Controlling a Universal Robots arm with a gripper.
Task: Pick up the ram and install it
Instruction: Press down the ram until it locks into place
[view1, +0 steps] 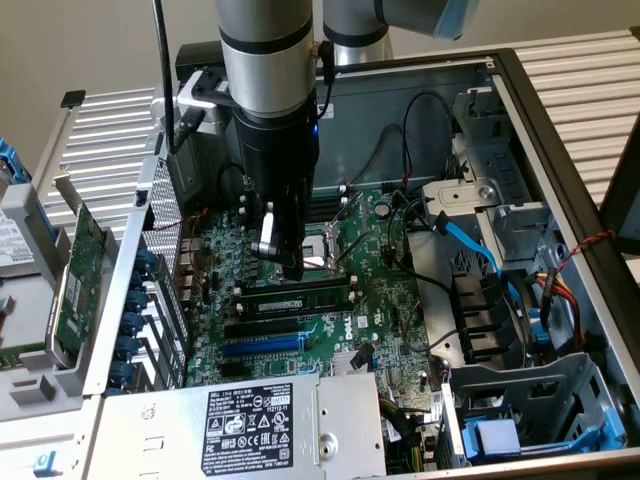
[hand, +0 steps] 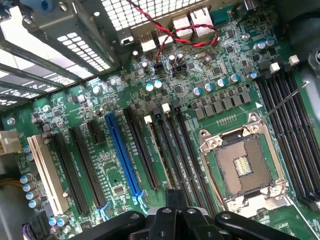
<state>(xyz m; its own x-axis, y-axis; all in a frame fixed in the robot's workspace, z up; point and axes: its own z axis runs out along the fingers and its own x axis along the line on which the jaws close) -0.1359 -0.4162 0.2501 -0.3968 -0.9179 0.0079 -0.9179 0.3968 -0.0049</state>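
Note:
The ram (view1: 296, 298) is a long thin stick standing in a memory slot between white clips, just in front of the CPU socket (view1: 322, 250). My gripper (view1: 288, 268) hangs straight down over the middle of the ram, shut, with its tips a little above the stick's top edge. In the wrist view the ram's thin top edge (hand: 159, 154) runs along the slot toward my gripper (hand: 175, 200), with empty black memory slots beside it (hand: 187, 155).
An open computer case (view1: 560, 150) holds the motherboard (hand: 100, 100), with a bare CPU socket (hand: 245, 167) and a blue expansion slot (hand: 122, 150). A green expansion card (view1: 75, 280) stands outside the case at the exterior view's left. The power supply (view1: 250, 420) and drive cages (view1: 520, 400) line the near side.

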